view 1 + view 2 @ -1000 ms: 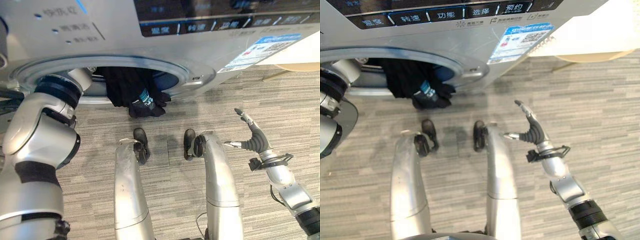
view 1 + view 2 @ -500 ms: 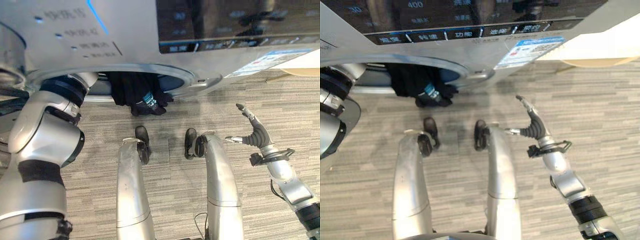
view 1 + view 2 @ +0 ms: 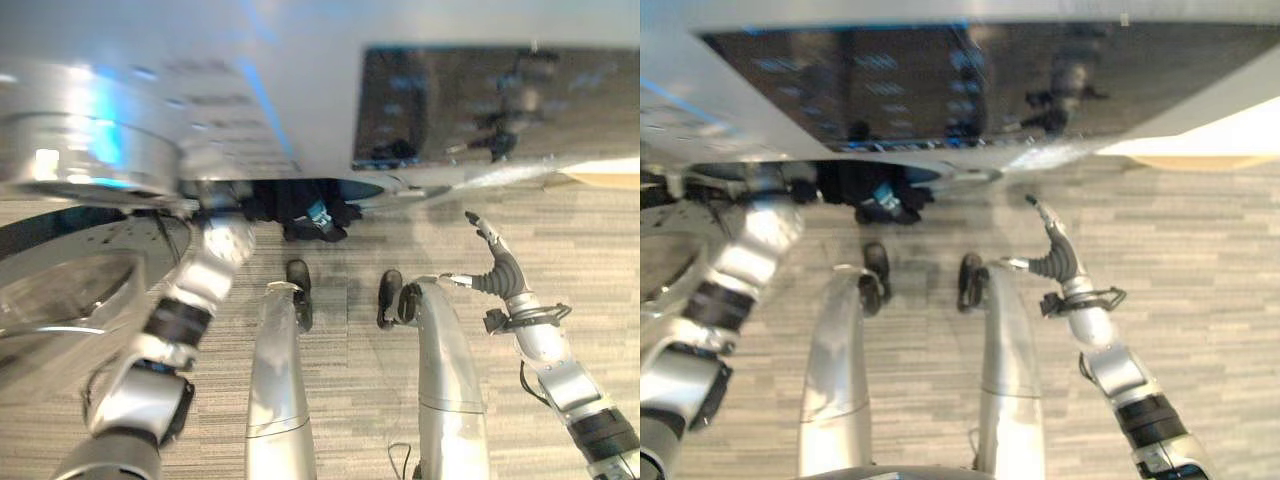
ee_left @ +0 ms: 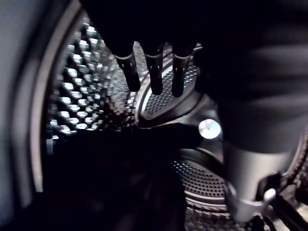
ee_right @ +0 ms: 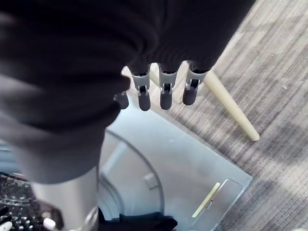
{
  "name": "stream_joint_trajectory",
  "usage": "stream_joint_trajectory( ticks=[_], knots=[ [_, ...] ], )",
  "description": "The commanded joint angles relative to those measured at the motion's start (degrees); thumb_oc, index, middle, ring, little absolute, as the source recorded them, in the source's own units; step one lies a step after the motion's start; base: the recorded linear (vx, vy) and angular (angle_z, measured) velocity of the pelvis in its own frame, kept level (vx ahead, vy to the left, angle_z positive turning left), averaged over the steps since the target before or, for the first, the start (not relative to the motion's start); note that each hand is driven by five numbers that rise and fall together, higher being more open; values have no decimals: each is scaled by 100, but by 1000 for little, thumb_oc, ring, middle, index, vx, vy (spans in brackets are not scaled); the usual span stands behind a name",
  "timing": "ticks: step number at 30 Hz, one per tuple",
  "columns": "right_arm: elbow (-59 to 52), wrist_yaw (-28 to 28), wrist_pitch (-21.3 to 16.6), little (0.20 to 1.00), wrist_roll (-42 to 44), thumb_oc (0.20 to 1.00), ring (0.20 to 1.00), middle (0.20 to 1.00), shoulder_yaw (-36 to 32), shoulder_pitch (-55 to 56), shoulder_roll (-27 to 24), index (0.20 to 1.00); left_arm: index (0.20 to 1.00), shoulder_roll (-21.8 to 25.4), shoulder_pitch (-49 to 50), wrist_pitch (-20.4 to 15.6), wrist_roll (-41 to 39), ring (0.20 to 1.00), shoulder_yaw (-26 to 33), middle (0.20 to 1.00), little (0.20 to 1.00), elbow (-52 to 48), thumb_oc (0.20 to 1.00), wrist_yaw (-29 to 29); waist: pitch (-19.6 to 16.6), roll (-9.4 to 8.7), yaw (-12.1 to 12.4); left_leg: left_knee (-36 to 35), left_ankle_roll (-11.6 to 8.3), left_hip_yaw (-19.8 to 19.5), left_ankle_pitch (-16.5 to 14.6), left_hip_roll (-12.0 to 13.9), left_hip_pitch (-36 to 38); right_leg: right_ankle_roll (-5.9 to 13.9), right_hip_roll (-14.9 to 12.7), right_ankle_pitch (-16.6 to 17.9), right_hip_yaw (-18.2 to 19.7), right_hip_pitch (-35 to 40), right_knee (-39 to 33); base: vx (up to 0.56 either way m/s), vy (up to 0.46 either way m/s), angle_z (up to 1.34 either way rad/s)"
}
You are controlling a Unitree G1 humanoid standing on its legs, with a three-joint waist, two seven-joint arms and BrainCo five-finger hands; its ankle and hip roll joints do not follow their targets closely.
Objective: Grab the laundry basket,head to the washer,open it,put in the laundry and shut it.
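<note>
Laundry [image 3: 312,212], a bundle of dark clothes with a small teal patch, hangs over the lower lip of the washer's round opening, part of it spilling down toward the floor [image 3: 590,250]. The washer [image 3: 300,90] is silver, with a dark glossy control panel [image 3: 940,85] across its front. Its round door [image 3: 70,290] stands swung open at the washer's left side, the glass facing up over the grey striped floor.

The left arm reaches into the opening beside the dark clothes. In the left wrist view the left robot hand [image 4: 153,67] is inside the perforated metal drum [image 4: 82,96], its dark-tipped fingers [image 4: 155,72] straight and relaxed, holding nothing, with a raised paddle of the drum just past the fingertips.

The right robot hand [image 3: 497,272] hangs free above the floor, well to the right of the opening, fingers extended and thumb spread apart from them, gripping nothing. In the right wrist view its fingers [image 5: 165,94] point over the washer's front and the floor, where a pale wooden leg [image 5: 231,108] of some furniture slants past just beside the washer's corner.
</note>
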Motion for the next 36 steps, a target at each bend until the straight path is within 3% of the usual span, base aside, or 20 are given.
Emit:
stream_joint_trajectory(
  ticks=[1,4,6,8,11,14,20,23,24,31,36],
  knots=[
    [-101,-362,-56,1000,-196,1000,1000,1000,-151,75,134,1000,1000,-241,480,-440,492,1000,41,1000,1000,-467,1000,206,-328,104,-64,131,206,-211,-618,-3,224,324,102,348,167,331,-990,-22,9,5],
    [-54,-429,-43,1000,-221,1000,1000,1000,-137,65,183,1000,1000,-408,931,-452,458,1000,131,1000,1000,-697,1000,211,-342,104,-12,23,206,-206,-595,-19,300,325,81,371,151,409,-1085,-36,-12,13],
    [-23,-520,59,1000,-310,1000,1000,1000,-81,70,272,1000,1000,-818,1744,-541,-162,1000,123,1000,1000,-884,1000,-28,-290,102,89,-179,216,-183,-533,-23,447,320,40,411,115,542,-1246,-60,-31,3],
    [-29,-529,84,1000,-334,1000,1000,1000,-48,63,289,1000,1000,-884,1837,-545,-345,1000,64,1000,1000,-890,1000,-125,-280,106,102,-214,218,-189,-517,-28,476,321,27,429,103,569,-1280,-36,-12,1],
    [17,-557,212,1000,-417,1000,1000,1000,18,12,343,1000,1000,-1197,2104,-538,-1230,1000,-127,1000,1000,-525,1000,-463,-245,123,116,-322,232,-193,-465,-34,507,329,5,488,85,585,-1355,-25,-11,2],
    [80,-525,256,1000,-370,1000,1000,1000,74,-40,385,1000,1000,-1355,1979,-420,-1452,1000,-197,1000,1000,-39,1000,-467,-226,116,106,-355,237,-210,-429,-30,490,326,13,500,85,565,-1371,0,0,0],
    [83,-423,256,1000,-153,1000,1000,1000,138,-95,332,1000,1000,-1593,1319,-275,-2060,1000,-245,1000,1000,1069,1000,-421,-213,87,32,-86,290,-269,-476,-22,250,325,10,477,83,339,-1143,6,10,-2],
    [72,-375,265,1000,11,1000,1000,1000,253,-194,266,1000,1000,-1742,639,-316,-2837,1000,-290,1000,1000,1739,1000,-457,-167,37,-67,40,303,-288,-489,3,113,305,0,480,93,214,-1057,-3,23,-9],
    [-14,-318,268,1000,150,1000,1000,1000,380,-297,208,1000,1000,-1824,26,-268,-3231,1000,-317,1000,1000,2447,1000,-470,-133,-19,-182,107,298,-304,-469,-13,-65,290,15,516,123,49,-1017,-10,27,-10],
    [-342,-221,153,1000,483,1000,1000,1000,636,-542,-121,1000,1000,-1742,-1695,35,-3521,1000,-316,1000,1000,4417,1000,-562,140,-193,-444,253,274,-385,-383,-28,-469,341,120,744,232,-368,-916,-20,16,-11],
    [-453,-173,91,1000,618,1000,1000,1000,668,-630,-268,1000,1000,-1833,-2097,197,-3356,1000,-394,1000,1000,4910,1000,-642,321,-271,-482,250,270,-372,-362,-13,-474,372,145,849,281,-409,-916,-32,10,-17]
  ],
)
